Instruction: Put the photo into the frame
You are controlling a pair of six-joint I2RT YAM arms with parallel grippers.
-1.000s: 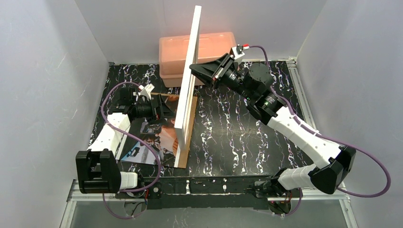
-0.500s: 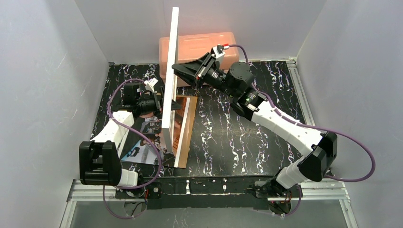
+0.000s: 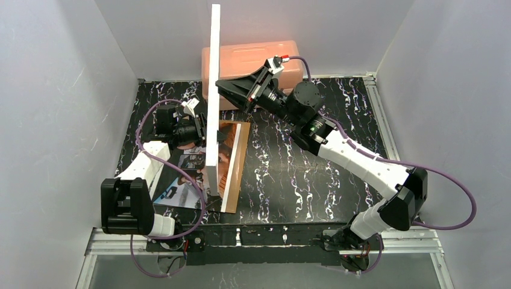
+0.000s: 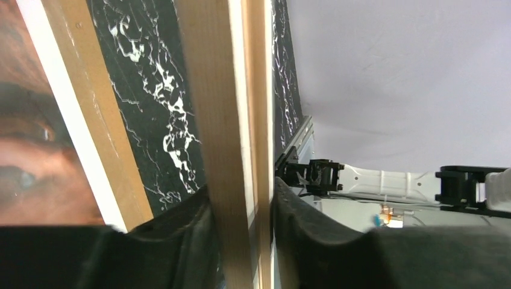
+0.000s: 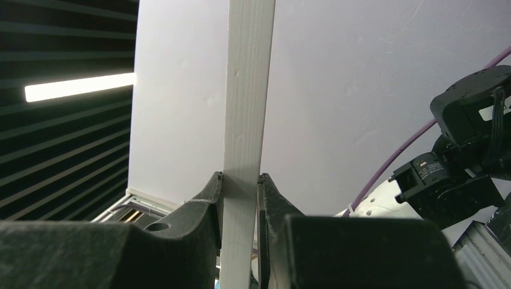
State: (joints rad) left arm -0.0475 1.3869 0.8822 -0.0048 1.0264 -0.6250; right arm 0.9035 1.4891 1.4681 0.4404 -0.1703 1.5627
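Note:
The frame (image 3: 211, 90) is held upright in the air above the photo, its white rail rising toward the camera. My right gripper (image 3: 220, 88) is shut on its upper rail, and in the right wrist view both fingers press the white rail (image 5: 247, 90) at the gripper (image 5: 241, 180). My left gripper (image 3: 203, 132) is shut on a lower rail from the left. In the left wrist view the tan wood rail (image 4: 229, 120) sits between the pads of that gripper (image 4: 241, 208). The photo (image 3: 179, 191) lies flat on the table under the left arm, with its reddish part (image 4: 30, 150) showing.
A brown backing board (image 3: 242, 153) lies under the photo's right side, and its tan strip (image 4: 90, 120) shows beyond the white border. An orange plastic box (image 3: 253, 60) stands at the back behind the frame. White walls enclose the black marbled table (image 3: 301, 168).
The right arm swung the upright frame leftward over the photo. The left gripper, wide open before, has closed on the frame's rail.

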